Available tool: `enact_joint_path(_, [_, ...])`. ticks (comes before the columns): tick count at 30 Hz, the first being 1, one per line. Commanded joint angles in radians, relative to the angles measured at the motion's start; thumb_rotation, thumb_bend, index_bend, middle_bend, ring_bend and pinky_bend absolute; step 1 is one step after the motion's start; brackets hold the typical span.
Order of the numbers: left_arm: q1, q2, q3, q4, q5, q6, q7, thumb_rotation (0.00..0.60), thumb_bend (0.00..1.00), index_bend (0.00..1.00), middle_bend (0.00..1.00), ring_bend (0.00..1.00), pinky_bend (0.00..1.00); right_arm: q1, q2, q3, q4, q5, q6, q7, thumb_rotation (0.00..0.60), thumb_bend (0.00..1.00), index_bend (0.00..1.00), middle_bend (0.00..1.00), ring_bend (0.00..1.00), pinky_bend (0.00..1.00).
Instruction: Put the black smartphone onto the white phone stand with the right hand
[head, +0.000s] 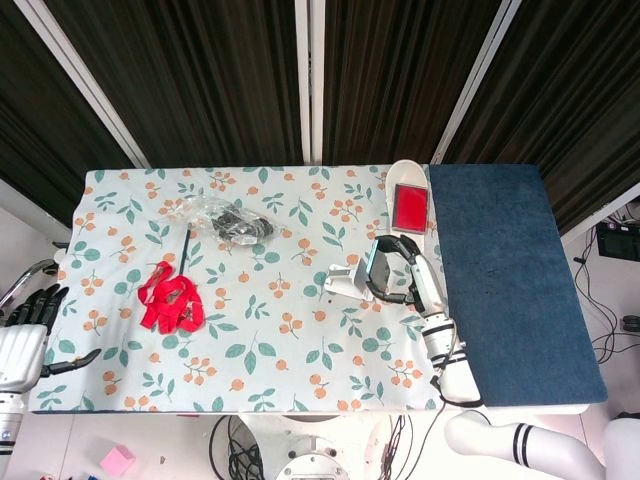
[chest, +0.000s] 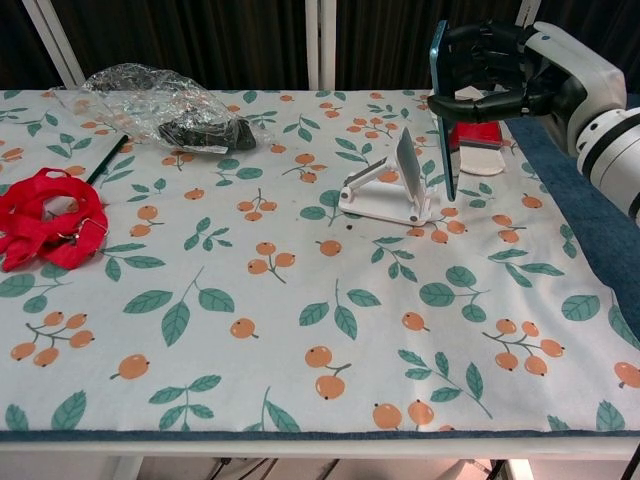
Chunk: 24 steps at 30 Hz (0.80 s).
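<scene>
Robot hand (chest: 500, 70) (right) holds black smartphone (chest: 441, 110) upright, long axis vertical

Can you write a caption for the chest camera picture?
Right hand holds the black smartphone upright, just beside the white phone stand.

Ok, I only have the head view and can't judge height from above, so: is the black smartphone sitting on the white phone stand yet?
Observer: Not yet. In the chest view the black smartphone hangs nearly vertical, with the right hand gripping its upper end.
Operator: Where is its lower end relative to the stand?
Observer: Beside the white phone stand, on the side nearer the blue mat, not on its ledge.
Operator: Is the stand's back plate upright?
Observer: No, it is tilted, and nothing rests on it.
</scene>
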Motion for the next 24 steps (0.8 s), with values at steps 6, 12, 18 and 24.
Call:
enact_joint_path(6, [0.003,0.006,0.000,0.008,-0.006,-0.003,-0.013,0.246,0.02,0.05,0.05,0.05,0.17,0.011,-0.037,0.016,0.020,0.017,-0.018,0.008,0.600,0.33,0.70,0.40,0.47,0.07])
enact_joint_path(12, [0.006,0.008,0.001,0.014,-0.004,-0.001,-0.025,0.244,0.02,0.05,0.05,0.05,0.17,0.013,-0.052,0.023,0.035,0.029,-0.024,-0.005,0.600,0.33,0.70,0.40,0.47,0.07])
enact_joint_path(18, [0.007,0.013,0.001,0.014,0.000,0.003,-0.027,0.249,0.02,0.05,0.05,0.05,0.17,0.016,-0.064,0.027,0.056,0.025,-0.033,-0.001,0.600,0.33,0.70,0.40,0.47,0.07])
enact_joint_path(24, [0.006,0.015,0.001,0.010,0.002,0.002,-0.024,0.259,0.02,0.05,0.05,0.05,0.17,0.022,-0.074,0.036,0.070,0.039,-0.052,0.000,0.600,0.33,0.70,0.39,0.47,0.07])
